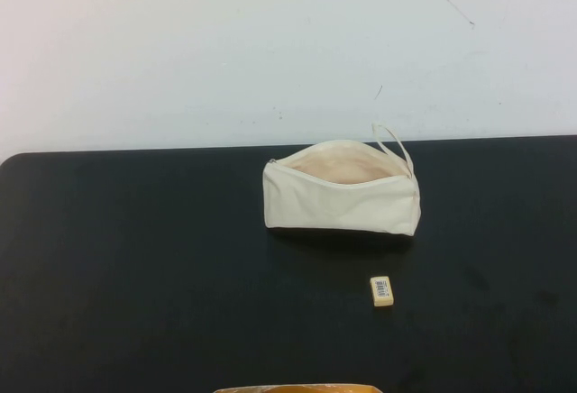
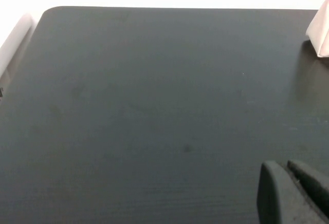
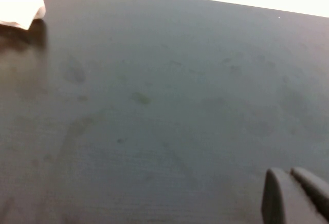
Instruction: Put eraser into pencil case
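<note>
The pencil case [image 1: 343, 195] is a cream-white zip pouch standing at the table's middle back, its top unzipped and showing beige lining, with a loop strap [image 1: 394, 145] at its right end. The eraser [image 1: 382, 290] is a small cream-yellow block with a barcode label, lying on the table a little in front of the pouch's right end. Neither arm shows in the high view. My left gripper [image 2: 288, 168] is shut and empty over bare table, with a pouch corner [image 2: 321, 29] far off. My right gripper [image 3: 288, 173] is shut and empty over bare table, with a pouch corner [image 3: 20, 0] far off.
The black table [image 1: 135, 276] has a rounded back-left corner and meets a white wall [image 1: 270, 41] behind. An orange-tan object [image 1: 297, 388] peeks in at the front edge of the high view.
</note>
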You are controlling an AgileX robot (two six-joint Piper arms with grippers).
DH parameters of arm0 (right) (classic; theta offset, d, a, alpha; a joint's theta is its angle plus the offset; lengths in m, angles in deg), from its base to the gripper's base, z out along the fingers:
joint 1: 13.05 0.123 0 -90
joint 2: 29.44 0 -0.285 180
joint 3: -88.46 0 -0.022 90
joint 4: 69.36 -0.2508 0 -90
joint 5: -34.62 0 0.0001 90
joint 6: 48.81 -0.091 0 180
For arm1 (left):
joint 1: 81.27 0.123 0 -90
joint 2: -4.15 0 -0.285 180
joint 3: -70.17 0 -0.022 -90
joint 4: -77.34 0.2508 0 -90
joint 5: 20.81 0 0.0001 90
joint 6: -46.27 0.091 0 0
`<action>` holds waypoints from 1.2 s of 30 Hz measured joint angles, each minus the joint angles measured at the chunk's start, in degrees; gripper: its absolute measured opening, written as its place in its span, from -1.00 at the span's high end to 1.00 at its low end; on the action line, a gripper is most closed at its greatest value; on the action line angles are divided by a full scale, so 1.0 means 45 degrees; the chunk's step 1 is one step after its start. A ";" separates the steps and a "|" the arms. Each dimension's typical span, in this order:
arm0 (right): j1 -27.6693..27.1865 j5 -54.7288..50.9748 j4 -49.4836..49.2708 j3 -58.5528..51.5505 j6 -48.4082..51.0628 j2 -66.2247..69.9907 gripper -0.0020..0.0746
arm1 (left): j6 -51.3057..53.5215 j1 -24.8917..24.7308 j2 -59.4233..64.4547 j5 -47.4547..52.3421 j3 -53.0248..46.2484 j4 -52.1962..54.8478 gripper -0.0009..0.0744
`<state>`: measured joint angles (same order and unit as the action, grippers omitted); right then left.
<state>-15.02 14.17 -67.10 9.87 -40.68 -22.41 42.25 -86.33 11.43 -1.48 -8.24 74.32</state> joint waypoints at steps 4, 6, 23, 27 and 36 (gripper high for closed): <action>0.0000 0.0000 0.0000 0.0000 0.0000 0.0000 0.95 | 0.0000 0.0000 0.0000 0.0000 0.0000 0.0000 0.98; 0.0000 0.0000 0.0000 0.0000 0.0000 0.0000 0.95 | 0.0000 0.0000 0.0000 0.0000 0.0000 0.0000 0.98; 0.0000 0.1434 0.0000 -0.0052 0.0066 0.0000 0.95 | 0.0000 0.0000 0.0000 0.0000 0.0000 0.0000 0.98; 0.0000 0.4221 0.0000 -0.0052 0.0066 0.0000 0.95 | 0.0000 0.0000 0.0000 0.0000 0.0000 0.0000 0.98; 0.0000 1.0198 0.0000 -0.0052 -0.0454 0.0000 0.95 | 0.0000 0.0000 0.0000 0.0000 0.0000 0.0000 0.98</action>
<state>-15.02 60.06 -67.10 9.63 -42.72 -22.41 42.25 -86.33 11.43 -1.48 -8.24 74.32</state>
